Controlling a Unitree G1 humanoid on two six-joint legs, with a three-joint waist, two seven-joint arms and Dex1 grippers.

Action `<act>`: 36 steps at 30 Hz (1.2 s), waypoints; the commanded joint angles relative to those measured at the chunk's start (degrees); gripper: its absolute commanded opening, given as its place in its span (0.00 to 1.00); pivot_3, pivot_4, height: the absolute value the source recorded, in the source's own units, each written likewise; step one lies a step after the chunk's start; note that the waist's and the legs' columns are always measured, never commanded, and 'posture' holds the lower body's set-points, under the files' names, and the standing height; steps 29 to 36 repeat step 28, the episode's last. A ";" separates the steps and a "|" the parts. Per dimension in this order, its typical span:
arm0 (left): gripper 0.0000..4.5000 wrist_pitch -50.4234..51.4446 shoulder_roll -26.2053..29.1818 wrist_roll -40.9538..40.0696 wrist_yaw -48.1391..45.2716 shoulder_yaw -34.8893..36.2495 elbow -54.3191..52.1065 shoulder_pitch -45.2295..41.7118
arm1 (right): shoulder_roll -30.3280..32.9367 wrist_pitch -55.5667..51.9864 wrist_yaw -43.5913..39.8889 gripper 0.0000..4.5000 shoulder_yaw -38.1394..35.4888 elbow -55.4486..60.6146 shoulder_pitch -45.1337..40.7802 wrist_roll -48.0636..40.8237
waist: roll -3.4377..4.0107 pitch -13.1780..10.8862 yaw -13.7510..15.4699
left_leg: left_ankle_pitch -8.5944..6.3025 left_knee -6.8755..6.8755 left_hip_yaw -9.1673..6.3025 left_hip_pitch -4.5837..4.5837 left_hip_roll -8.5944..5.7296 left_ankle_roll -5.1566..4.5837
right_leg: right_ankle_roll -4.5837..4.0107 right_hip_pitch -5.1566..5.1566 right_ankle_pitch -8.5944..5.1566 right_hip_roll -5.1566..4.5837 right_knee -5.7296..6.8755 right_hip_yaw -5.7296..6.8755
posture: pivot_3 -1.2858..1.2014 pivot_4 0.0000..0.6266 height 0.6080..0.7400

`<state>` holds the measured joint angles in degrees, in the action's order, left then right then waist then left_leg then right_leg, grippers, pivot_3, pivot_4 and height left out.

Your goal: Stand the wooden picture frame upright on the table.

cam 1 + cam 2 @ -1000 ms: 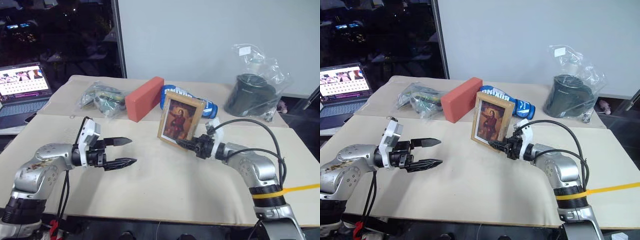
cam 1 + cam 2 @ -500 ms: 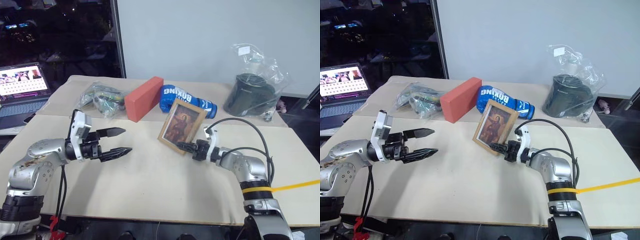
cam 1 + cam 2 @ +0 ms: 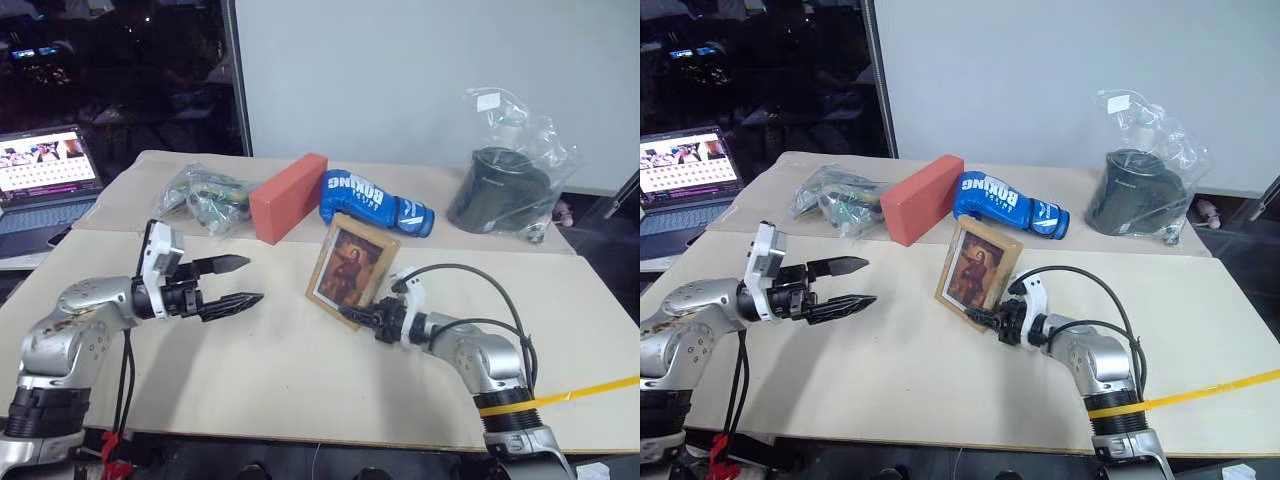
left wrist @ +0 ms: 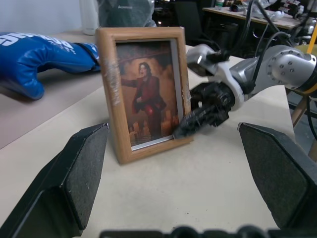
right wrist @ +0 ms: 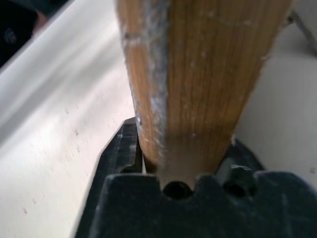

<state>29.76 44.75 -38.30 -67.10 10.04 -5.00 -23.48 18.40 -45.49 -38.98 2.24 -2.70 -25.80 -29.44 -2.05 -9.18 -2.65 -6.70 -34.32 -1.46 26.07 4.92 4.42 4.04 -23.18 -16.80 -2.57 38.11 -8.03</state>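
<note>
Left eye view: wooden picture frame [image 3: 352,270] stands on the table [image 3: 300,370].
Right gripper [image 3: 362,316] straddles its lower corner, grip uncertain; left gripper [image 3: 245,281] gapes empty, well apart.

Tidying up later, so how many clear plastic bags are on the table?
2. One clear plastic bag of small items lies at the far left beside the red block; the other plastic bag wraps a dark container at the far right. Others may be hidden.

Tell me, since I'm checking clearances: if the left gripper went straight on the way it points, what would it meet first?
Probably the wooden picture frame: it stands straight ahead of the open left gripper, though depth is uncertain.
</note>
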 commanded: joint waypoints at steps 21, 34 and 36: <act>1.00 -7.15 -6.44 14.55 19.48 -0.58 2.79 8.96 | 20.92 11.53 -11.06 0.99 -17.29 21.36 21.50 -4.57 | 0.04 -0.02 0.04 | 0.06 -0.32 0.00 -0.01 0.00 -0.10 | 0.43 0.12 -0.04 -0.01 -0.05 -0.01 | 0.52 0.24 0.87; 1.00 -7.07 -8.67 14.94 19.62 -1.48 3.76 7.91 | 23.20 14.79 -12.54 0.99 -16.62 13.48 20.69 -1.26 | 0.03 -0.02 0.21 | 0.06 -0.34 0.00 0.03 -0.01 -0.10 | 0.42 0.12 -0.03 -0.02 -0.06 -0.01 | 0.52 0.24 0.87; 1.00 -7.07 -8.67 14.94 19.62 -1.48 3.76 7.91 | 23.20 14.79 -12.54 0.99 -16.62 13.48 20.69 -1.26 | 0.03 -0.02 0.21 | 0.06 -0.34 0.00 0.03 -0.01 -0.10 | 0.42 0.12 -0.03 -0.02 -0.06 -0.01 | 0.52 0.24 0.87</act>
